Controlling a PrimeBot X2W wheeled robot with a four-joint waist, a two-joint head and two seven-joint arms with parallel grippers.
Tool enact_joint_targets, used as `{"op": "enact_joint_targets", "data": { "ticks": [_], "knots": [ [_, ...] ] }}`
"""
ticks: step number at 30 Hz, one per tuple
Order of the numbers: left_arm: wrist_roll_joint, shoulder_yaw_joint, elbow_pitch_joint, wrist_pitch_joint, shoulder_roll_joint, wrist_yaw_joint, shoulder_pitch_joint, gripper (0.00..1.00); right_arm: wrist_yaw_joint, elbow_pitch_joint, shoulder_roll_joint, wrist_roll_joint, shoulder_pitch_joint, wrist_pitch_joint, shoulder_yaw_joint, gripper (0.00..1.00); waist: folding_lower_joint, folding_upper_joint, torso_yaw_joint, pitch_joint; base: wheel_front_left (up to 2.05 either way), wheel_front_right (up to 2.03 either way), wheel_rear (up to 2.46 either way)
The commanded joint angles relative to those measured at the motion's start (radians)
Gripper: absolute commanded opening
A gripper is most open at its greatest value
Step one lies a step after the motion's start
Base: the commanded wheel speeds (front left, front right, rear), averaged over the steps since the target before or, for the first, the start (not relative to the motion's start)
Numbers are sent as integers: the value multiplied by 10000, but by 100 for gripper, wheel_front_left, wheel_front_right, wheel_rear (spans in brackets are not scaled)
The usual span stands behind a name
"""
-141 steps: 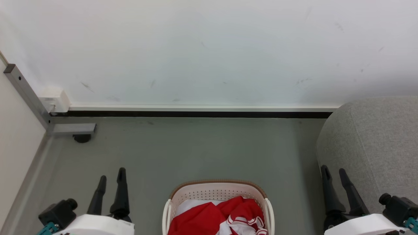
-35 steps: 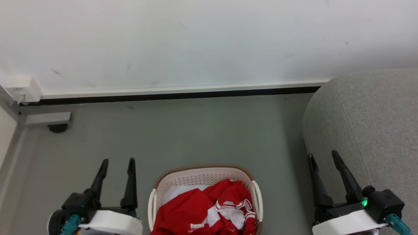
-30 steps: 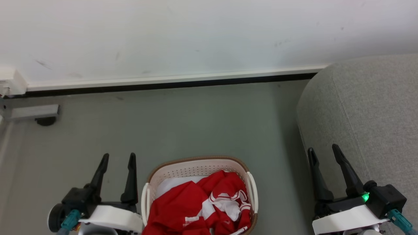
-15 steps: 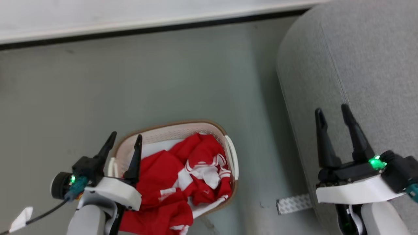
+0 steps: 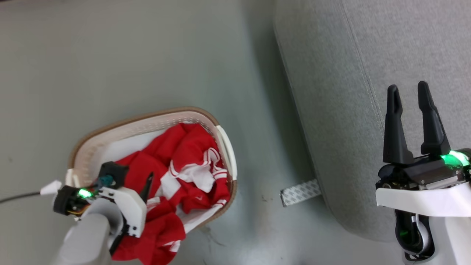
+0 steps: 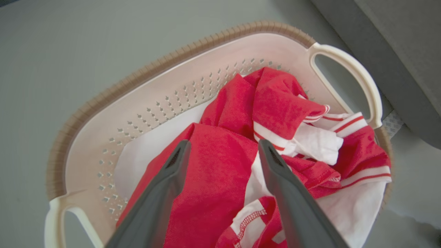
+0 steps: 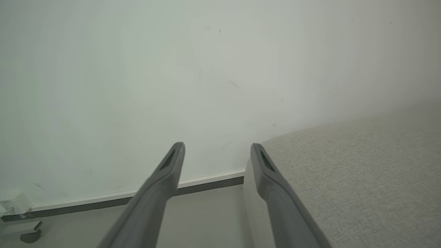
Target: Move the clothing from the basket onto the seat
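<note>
The red clothing (image 5: 187,158) with white panels and stripe trim lies heaped in the cream basket (image 5: 147,123) on the floor at the lower left of the head view. My left gripper (image 6: 223,146) hangs open just above the pile, its two fingers pointing down at a red fold (image 6: 217,172). In the head view one left finger (image 5: 148,186) shows over the cloth. The grey seat (image 5: 349,73) stands to the right. My right gripper (image 5: 408,88) is open above the seat, holding nothing; in its wrist view the gripper (image 7: 217,146) faces the wall past the seat (image 7: 361,172).
A pale bluish-white pad (image 6: 155,144) lies in the basket under the clothing. A patterned strip (image 5: 300,192) sticks out on the floor from beneath the seat. Bare grey floor (image 5: 128,55) stretches beyond the basket. A white wall with a skirting board (image 7: 206,182) shows in the right wrist view.
The head camera has tilted down and swung, so wall and skirting left the picture. My left gripper has moved over the basket and dipped toward the clothing. Both grippers stay open.
</note>
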Motion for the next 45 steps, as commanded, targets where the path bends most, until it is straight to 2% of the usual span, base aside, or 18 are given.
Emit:
{"op": "enact_joint_targets", "data": {
  "ticks": [1,6,14,23,28,29,30,32,33,39,45],
  "knots": [
    [-94,-35,141,94,164,23,-168,100,-21,-73,-7,62,-138,-34,-14,100,-2,0,-368,390,0,0,0],
    [-328,-818,1368,848,521,22,-1013,100,-21,-460,-7,333,-273,-34,-66,100,-2,0,-731,1035,0,0,0],
    [-571,-1958,2516,1763,973,21,-1657,100,-21,-1289,-7,903,-554,-32,-278,100,-2,0,-1318,1817,0,0,0],
    [-1081,-2776,3087,3292,1175,20,-1777,100,-21,-1568,-7,1345,-574,-34,-337,100,-2,0,-1546,2233,0,0,0],
    [-1395,-3017,3058,3167,1114,20,-1882,100,-21,-1486,-7,1307,-611,-34,-294,100,-2,0,-1510,2261,0,0,0],
    [-1447,-3076,3057,3098,1099,20,-1884,95,-21,-1457,-7,1282,-614,-34,-275,100,-2,0,-1496,2235,0,0,0],
    [-1496,-3124,3035,2981,1078,20,-1877,61,-21,-1428,-9,1253,-619,-34,-270,100,-2,0,-1479,2200,0,0,0],
    [-1626,-3182,3016,2773,1035,20,-1821,16,-21,-1364,-9,1185,-618,-34,-249,100,-2,0,-1444,2097,0,0,0],
    [-1670,-3198,3024,2689,993,20,-1800,0,-21,-1339,-9,1150,-616,-34,-257,100,-2,0,-1418,2023,0,0,0],
    [-2142,-3252,3011,2246,593,19,-1671,0,-21,-1280,-9,978,-581,-34,-346,100,-2,0,-1102,1257,0,0,0],
    [-2889,-3147,3005,1653,-137,19,-1131,0,-21,-1015,-12,390,-238,-34,-292,100,-2,0,-347,-284,0,0,0]
  ]
}}
